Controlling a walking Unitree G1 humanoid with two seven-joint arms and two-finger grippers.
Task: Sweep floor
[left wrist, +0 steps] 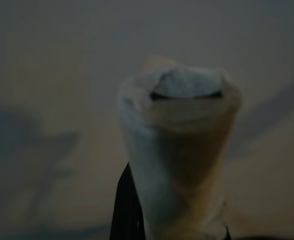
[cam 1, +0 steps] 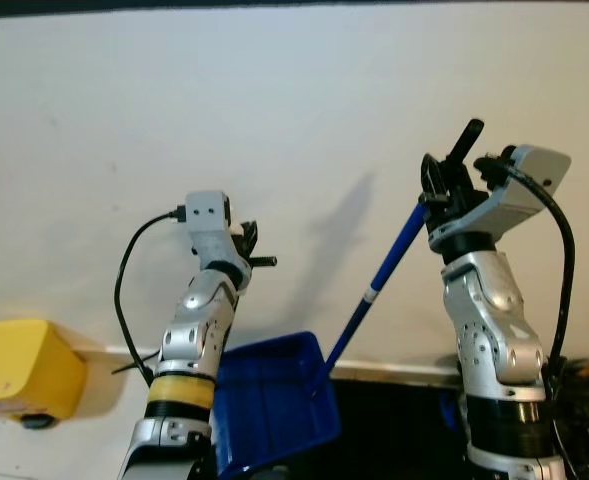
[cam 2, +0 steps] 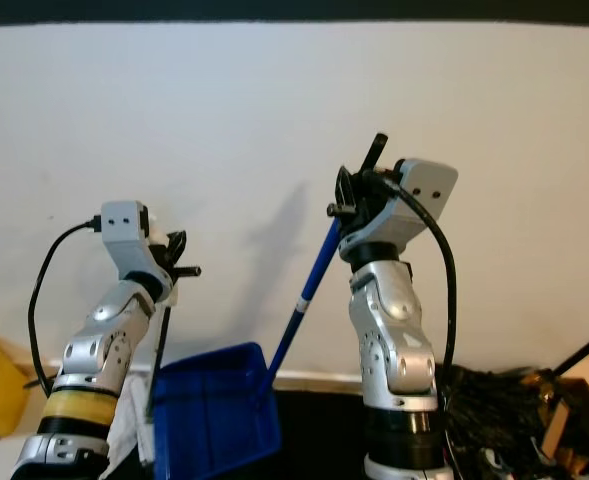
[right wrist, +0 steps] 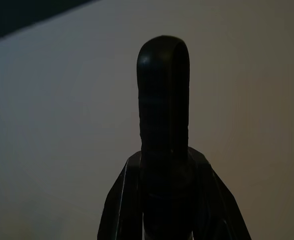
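Dustpan [cam 1: 274,400] hangs low at centre, its blue handle [cam 1: 379,280] rising rightward. Left tool [cam 1: 242,245] grips a pale-capped stick [left wrist: 186,130] — likely the broom. Right tool [cam 1: 452,175] is clenched on the handle's top. Lower both together — keep the pan level.

Two silver robot arms, one blue dustpan [cam 1: 274,400] with one blue handle [cam 1: 379,285], one yellow box [cam 1: 24,372] on the left, one tangle of black cables [cam 2: 494,410] on the right.
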